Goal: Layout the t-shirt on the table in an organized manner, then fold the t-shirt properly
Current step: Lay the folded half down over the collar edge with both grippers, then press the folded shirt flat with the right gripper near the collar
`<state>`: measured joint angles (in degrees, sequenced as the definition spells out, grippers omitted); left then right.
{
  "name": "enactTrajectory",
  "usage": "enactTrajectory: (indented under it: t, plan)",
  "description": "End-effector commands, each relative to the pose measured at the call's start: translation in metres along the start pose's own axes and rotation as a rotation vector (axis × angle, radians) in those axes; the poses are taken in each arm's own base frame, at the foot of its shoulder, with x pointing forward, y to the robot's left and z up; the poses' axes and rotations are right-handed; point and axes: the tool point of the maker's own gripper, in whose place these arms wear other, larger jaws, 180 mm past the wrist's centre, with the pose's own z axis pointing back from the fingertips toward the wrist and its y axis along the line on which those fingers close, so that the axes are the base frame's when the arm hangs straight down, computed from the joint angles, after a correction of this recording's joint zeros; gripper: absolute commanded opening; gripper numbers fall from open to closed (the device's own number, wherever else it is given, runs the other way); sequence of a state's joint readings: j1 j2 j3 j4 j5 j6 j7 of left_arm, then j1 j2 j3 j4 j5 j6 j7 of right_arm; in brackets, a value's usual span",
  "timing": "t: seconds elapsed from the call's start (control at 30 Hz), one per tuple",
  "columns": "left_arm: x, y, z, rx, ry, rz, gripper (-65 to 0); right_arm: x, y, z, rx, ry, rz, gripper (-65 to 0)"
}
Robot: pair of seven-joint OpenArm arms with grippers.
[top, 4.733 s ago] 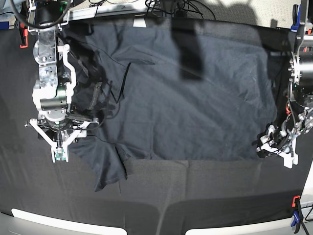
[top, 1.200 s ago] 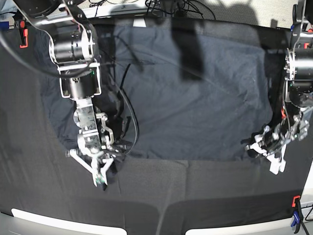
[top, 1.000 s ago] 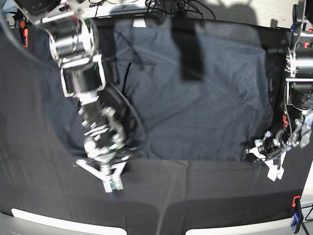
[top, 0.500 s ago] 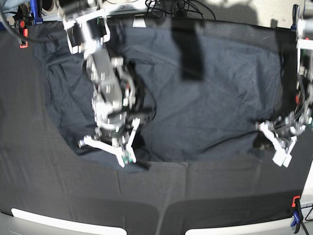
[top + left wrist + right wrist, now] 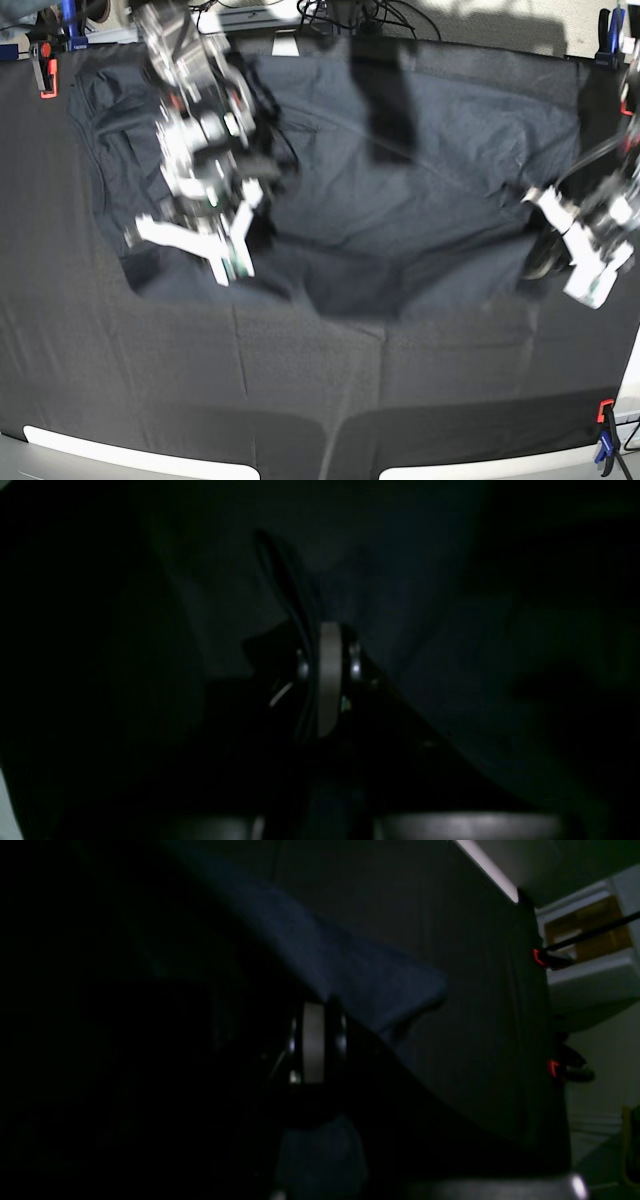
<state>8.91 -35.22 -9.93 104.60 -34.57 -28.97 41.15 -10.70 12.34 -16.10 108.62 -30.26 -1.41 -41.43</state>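
The shirt [image 5: 440,200] is thin slate-grey cloth with a slight sheen, creased all over. The worktop [image 5: 300,390] cover is matt black cloth, a bit coarser. Both arms look like bare shiny metal with white plastic fingers [image 5: 235,262].

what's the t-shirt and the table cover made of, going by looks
The t-shirt looks like thin slate-grey knit, probably synthetic or a blend: faint sheen, soft creases. The table cover looks like matte black woven cloth, duller and flatter, with straight fold lines.
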Motion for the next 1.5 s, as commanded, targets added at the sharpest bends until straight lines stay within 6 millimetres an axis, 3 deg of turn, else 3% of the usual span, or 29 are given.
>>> enactTrajectory:
  t: [0.0, 0.3, 0.47, 0.6, 0.63, 0.73, 0.87, 1.07, 1.27, 1.47]
  plan:
    - [0.01, 0.004, 0.009, 0.01, -0.032, -0.016, -65.0, 0.01, -0.012, 0.007, -0.033, -0.048, 0.008, -65.0]
    - [-0.046, -0.017, 0.038, -0.011, 0.104, 0.054, -65.0, -0.032, -0.007, 0.043, 0.011, 0.02, 0.087, -65.0]
    - [-0.057, -0.023, 0.041, -0.021, 0.127, 0.07, -65.0, -0.063, -0.003, 0.049, 0.026, 0.173, 0.084, -65.0]
    - [-0.058, -0.024, 0.041, -0.022, 0.13, 0.072, -65.0, -0.079, -0.003, 0.053, 0.029, 0.262, 0.08, -40.3]
    - [-0.058, -0.024, 0.041, -0.022, 0.13, 0.071, -65.0, -0.083, -0.002, 0.054, 0.037, 0.283, 0.074, -37.3]
    - [-0.058, -0.024, 0.041, -0.022, 0.13, 0.072, -65.0, -0.089, 0.003, 0.058, 0.05, 0.304, 0.081, -36.7]
    - [-0.059, -0.024, 0.041, -0.022, 0.132, 0.073, -65.0, -0.07, 0.015, 0.066, 0.089, 0.183, 0.078, -36.7]
    - [-0.058, -0.024, 0.041, -0.022, 0.132, 0.073, -65.0, -0.01, 0.024, 0.082, 0.132, -0.046, 0.035, -36.8]
    - [-0.058, -0.024, 0.041, -0.022, 0.131, 0.073, -65.0, 0.031, 0.038, 0.059, 0.276, -0.124, -0.155, -36.9]
    - [-0.058, -0.024, 0.041, -0.022, 0.131, 0.073, -65.0, 0.026, 0.057, 0.026, 0.305, -0.015, -0.204, -37.1]
